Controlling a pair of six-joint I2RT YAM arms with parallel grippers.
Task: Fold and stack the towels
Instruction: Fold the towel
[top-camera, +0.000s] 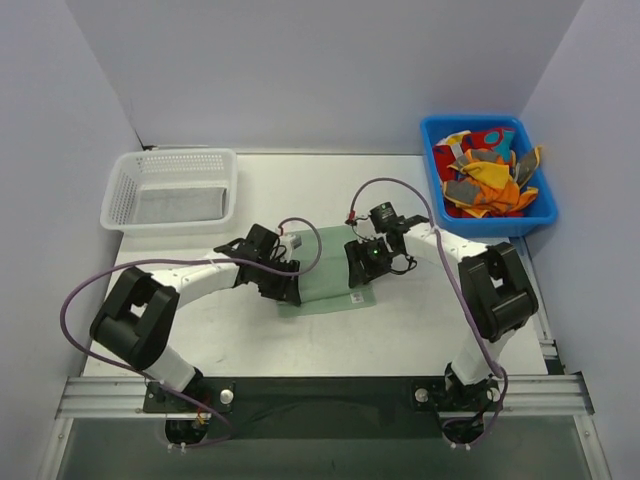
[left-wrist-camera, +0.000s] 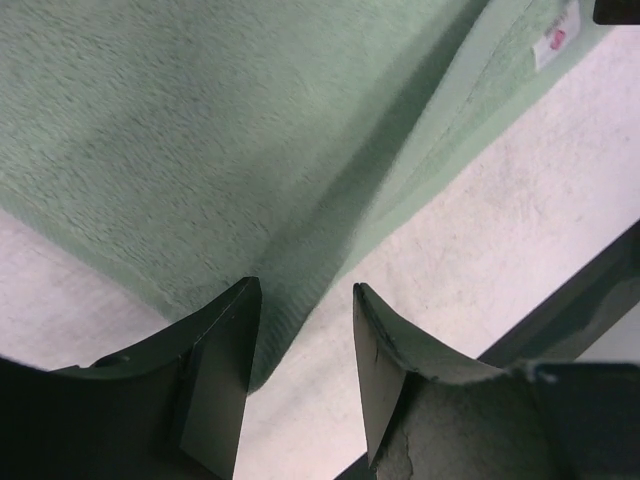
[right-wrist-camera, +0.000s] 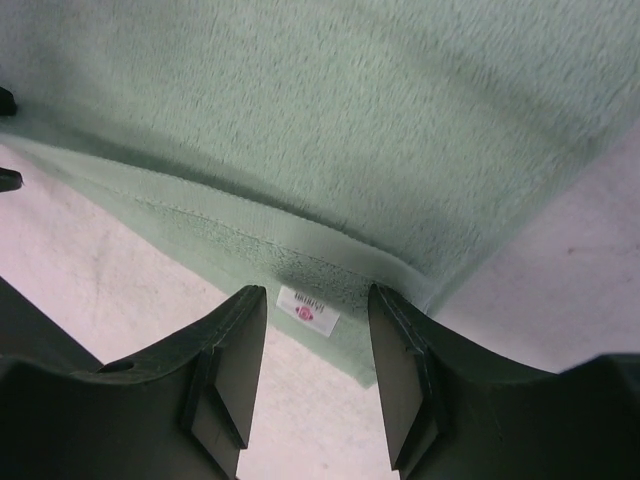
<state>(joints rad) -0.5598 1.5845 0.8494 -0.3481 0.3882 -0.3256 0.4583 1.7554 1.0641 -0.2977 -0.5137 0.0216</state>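
Green towel (left-wrist-camera: 220, 130) hem lies between the jaws of the left gripper (left-wrist-camera: 305, 290). The jaws stand partly apart and straddle the edge without pinching it, as far as I can see. The right gripper (right-wrist-camera: 316, 292) is likewise part open, its jaws either side of a corner that carries a small white label (right-wrist-camera: 306, 310). Both sit low over the cloth, the left at the towel's 8 o'clock corner and the right near its 4 o'clock corner.

Outward from there, the green towel lies flat at the middle of the table (top-camera: 420, 320). At 10 o'clock stands a white basket (top-camera: 170, 226) with a grey towel (top-camera: 180, 203) flat in its bottom. At 2 o'clock a blue bin (top-camera: 495, 225) holds a crumpled heap of orange and red towels (top-camera: 487, 180).

I judge the step in hand to be lining up the fold's upper layer with the lower edge. The next move calls for both sets of jaws to close on the upper layer's near corners together. They would then draw that edge evenly toward 6 o'clock, so it meets the lower layer's near edge squarely.

The wrist views show the hem, the label and the jaw gaps more closely than the top view does. The right wrist view also shows a second layer above the hem. Only the top view shows the bin, the basket and how the arms are placed.
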